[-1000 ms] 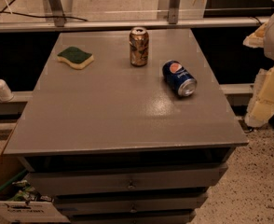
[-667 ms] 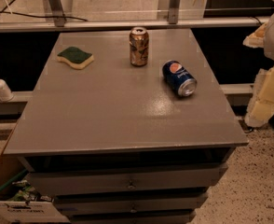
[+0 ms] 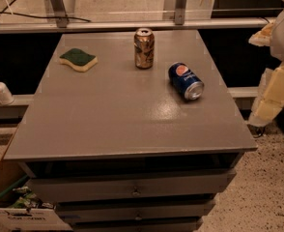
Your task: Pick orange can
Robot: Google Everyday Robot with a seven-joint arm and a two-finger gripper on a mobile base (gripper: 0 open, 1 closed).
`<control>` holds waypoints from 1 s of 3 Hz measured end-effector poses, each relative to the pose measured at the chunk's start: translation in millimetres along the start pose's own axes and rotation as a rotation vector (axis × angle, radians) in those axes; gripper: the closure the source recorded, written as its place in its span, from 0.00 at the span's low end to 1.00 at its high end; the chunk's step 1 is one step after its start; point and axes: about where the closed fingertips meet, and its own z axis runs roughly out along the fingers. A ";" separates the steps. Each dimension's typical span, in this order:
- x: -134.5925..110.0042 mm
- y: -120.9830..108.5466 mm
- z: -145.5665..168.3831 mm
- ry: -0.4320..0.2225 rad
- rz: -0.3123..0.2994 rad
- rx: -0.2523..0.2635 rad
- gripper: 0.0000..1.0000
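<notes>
Currently the gripper is parked off the right edge of the table, beside the tabletop rather than over it, roughly level with the middle of the table's depth. It is fully open. It holds nothing off the table, since every item sits well apart from it. Working outward from there, the first thing in the way is the blue Pepsi can. It lies on its side on the right half of the top, silver end toward the near-right, long axis diagonal. Past that is the orange can, which stands upright with its long axis vertical and silver rim up, near the far edge and about centre across the width. So the target lies to the left of the gripper and further back, with the Pepsi can just off that straight line. The two cans are near each other but not touching, with clear grey surface between them. My read: come in over or behind the Pepsi can, not through it, then close side-on around the upright body. An upright can tips easily if clipped on approach, so line up before descending. The green-topped sponge sits on the far-left, well clear, not a factor. Reach not yet begun.
</notes>
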 end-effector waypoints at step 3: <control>-29.5 -92.5 79.4 -0.274 0.074 0.064 0.00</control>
